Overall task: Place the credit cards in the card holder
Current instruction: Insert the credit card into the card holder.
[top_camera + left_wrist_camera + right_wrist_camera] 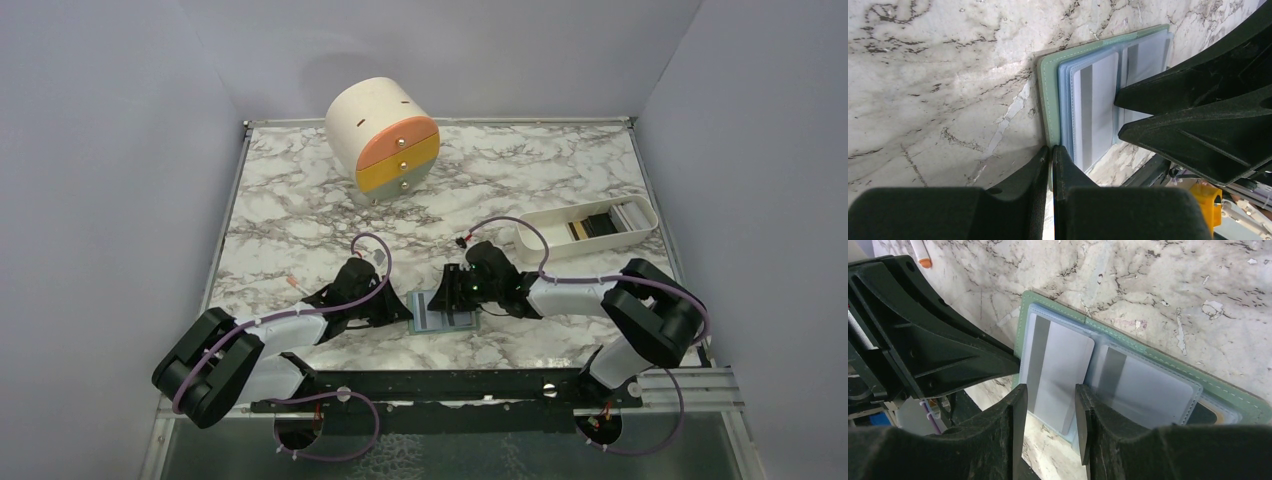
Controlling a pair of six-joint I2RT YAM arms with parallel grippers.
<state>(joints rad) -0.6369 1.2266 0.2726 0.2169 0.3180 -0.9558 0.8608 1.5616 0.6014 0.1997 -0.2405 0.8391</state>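
Two grippers on card holder (pixel 447 312) at 6 o'clock: left gripper (pixel 1052 150) pinched shut on its edge, right gripper (pixel 1049 392) half-open straddling pale card (pixel 1058 371), may snag sleeve, buckle.

- The left gripper (pixel 1052 150) fills the bottom of the left wrist view, its two black fingers (pixel 1023 175) pressed together with only a thin seam between them.
- Their tips meet the near edge of the card holder (pixel 1048 85), a sage-green wallet lying open on the marble table (pixel 938 90).
- A pale grey card (pixel 1095 105) with a dark stripe sits in the clear sleeves at the wallet's centre.
- From 3 o'clock, the right gripper (pixel 1118 117) reaches in, its black fingers (pixel 1198 135) touching the sleeves beside the card.
- A yellow part (pixel 1205 197) shows at 5 o'clock.
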